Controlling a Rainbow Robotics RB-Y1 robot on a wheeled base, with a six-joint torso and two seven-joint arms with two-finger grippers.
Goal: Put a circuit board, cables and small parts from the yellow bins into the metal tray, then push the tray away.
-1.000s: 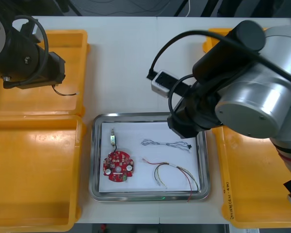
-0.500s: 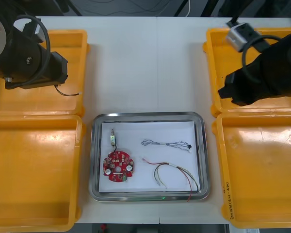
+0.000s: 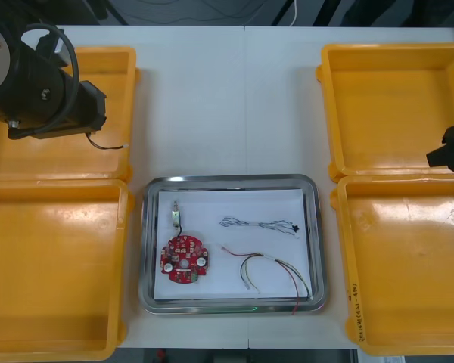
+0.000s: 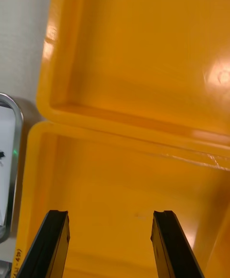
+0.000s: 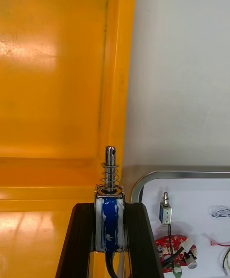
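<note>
You won't find any print here that you can read. The only writing is a dark handwritten line along the rim of the near right bin, on the side next to the tray. Its characters are too small to make out. The same line shows on that rim in the right wrist view, and it can't be read there either.
</note>
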